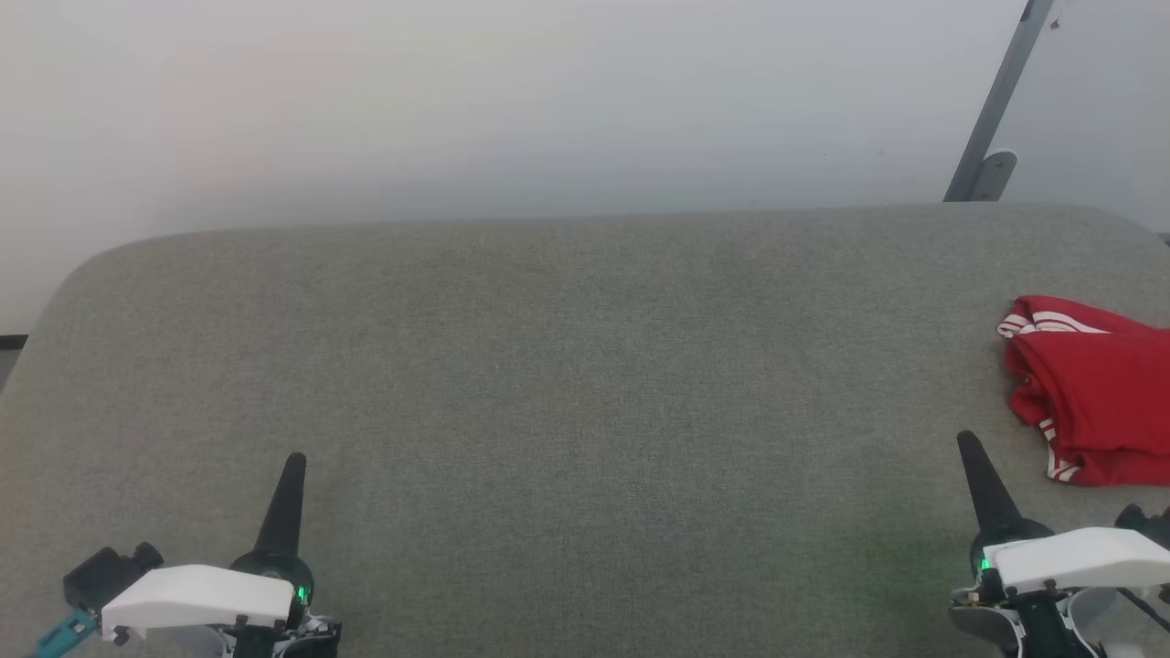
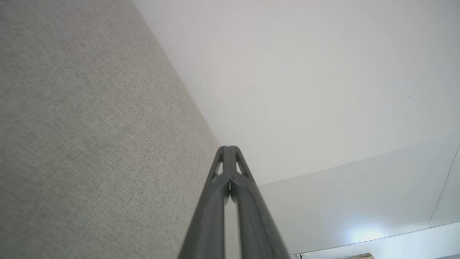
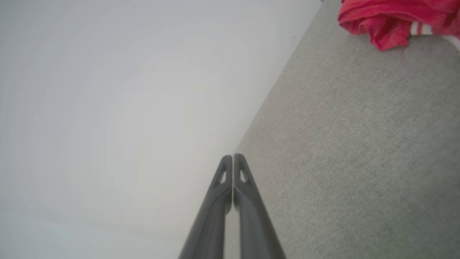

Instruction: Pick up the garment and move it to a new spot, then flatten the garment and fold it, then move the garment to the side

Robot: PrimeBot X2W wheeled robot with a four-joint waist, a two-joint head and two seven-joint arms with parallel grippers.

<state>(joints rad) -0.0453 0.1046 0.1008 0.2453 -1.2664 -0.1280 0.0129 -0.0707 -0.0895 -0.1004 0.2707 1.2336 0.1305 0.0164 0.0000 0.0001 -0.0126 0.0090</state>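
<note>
- Jersey [image 1: 1092,402]: it is red with white striped edges. It lies folded in a compact bundle on the grey table [image 1: 585,366], and the right side of the head view cuts it off.
- The jersey sits a little ahead of the right gripper [image 1: 969,448] fingers and off to their right. It is near them but not touching.
- In the right wrist view the jersey [image 3: 388,21] is up past the fingertips and to the right, with bare table in between.
- The right gripper [image 3: 233,158] has its two dark fingers pressed tight together, with nothing between them.
- The left gripper [image 1: 293,466] has its fingers pressed together too and holds nothing.
- The jersey is well apart from the left fingers, far off to their right.
- In the left wrist view the left gripper [image 2: 228,149] tips touch. The table is to the left of the fingers, and a pale wall [image 2: 323,72] is ahead.
- A grey pole [image 1: 996,100] leans far beyond the right fingers.
</note>
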